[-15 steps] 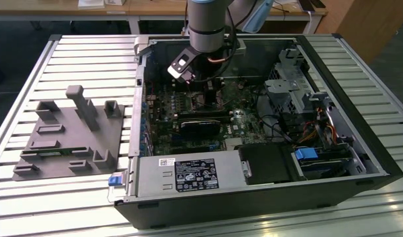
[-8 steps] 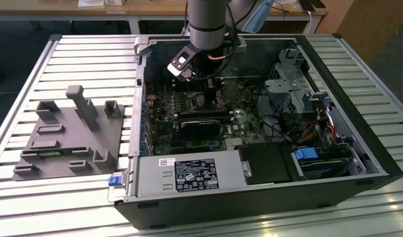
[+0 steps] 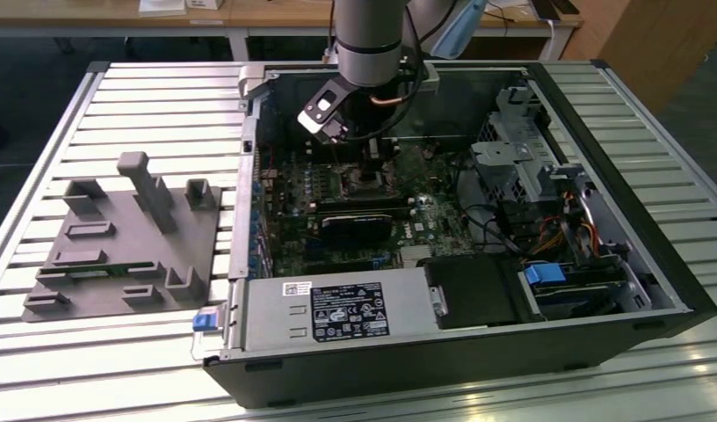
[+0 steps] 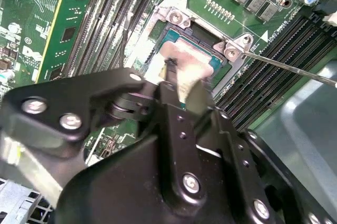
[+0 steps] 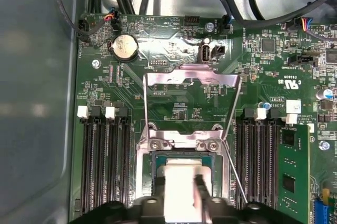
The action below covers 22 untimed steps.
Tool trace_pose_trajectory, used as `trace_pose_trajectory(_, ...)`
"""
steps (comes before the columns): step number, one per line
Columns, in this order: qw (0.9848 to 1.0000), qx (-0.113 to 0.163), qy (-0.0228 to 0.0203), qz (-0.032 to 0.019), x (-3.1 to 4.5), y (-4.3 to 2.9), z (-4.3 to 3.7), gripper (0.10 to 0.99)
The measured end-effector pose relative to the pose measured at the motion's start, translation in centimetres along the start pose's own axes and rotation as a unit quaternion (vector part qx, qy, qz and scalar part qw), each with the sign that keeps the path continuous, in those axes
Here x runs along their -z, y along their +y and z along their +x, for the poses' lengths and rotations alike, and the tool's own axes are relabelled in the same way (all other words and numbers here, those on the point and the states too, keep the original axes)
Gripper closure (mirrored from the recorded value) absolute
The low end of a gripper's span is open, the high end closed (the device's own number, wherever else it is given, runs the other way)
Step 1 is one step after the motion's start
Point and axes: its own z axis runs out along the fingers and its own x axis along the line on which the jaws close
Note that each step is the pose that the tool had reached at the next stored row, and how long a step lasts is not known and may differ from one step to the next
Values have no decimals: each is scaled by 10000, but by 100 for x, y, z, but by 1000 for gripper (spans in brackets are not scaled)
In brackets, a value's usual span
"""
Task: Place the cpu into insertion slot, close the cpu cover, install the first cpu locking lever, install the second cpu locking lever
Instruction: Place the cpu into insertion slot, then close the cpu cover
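Reaching into: the robot arm (image 3: 371, 40) comes down into the open computer case (image 3: 657, 264), which lies on its side on your slatted metal desk (image 3: 148, 97).
Gripper place: in the exterior view you find the gripper (image 3: 365, 167) low over the green motherboard (image 3: 435, 224). In both wrist views it sits directly over the cpu (image 5: 181, 174).
Gripper state: you cannot tell from these views whether it clamps the chip or stands free of it.
Cpu: its pale metal top lies level inside the rim of the insertion slot (image 5: 156, 158), square to it. You cannot tell whether it is fully seated.
Cpu cover: the cpu cover (image 5: 192, 78) stands open, folded back from the slot, with green board showing through its window.
Locking levers: both thin wire levers are unlatched. One lever (image 5: 145, 103) sticks out over the memory slots on one side of the socket and the other lever (image 5: 235, 108) over those on the opposite side.
Neighbours: long black memory slots (image 5: 105, 155) flank the socket on both sides. A green memory module (image 5: 292, 171) stands in the outer bank, and a coin cell (image 5: 122, 46) sits beyond the cover.
Desk: a grey moulded fixture (image 3: 112, 237) rests at the exterior view's left of the case, apart from it.
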Motion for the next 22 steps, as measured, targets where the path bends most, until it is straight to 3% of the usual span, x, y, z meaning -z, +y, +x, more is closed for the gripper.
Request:
trace_pose_trajectory(1, 10000, 0, -2, 7, 1, 1, -1, 729)
trace_pose_trajectory(6, 10000, -1, -4, 26, 2, 3, -8, 965)
trace_pose_trajectory(22, 10000, -1, -4, 31, 25, 5, -9, 980)
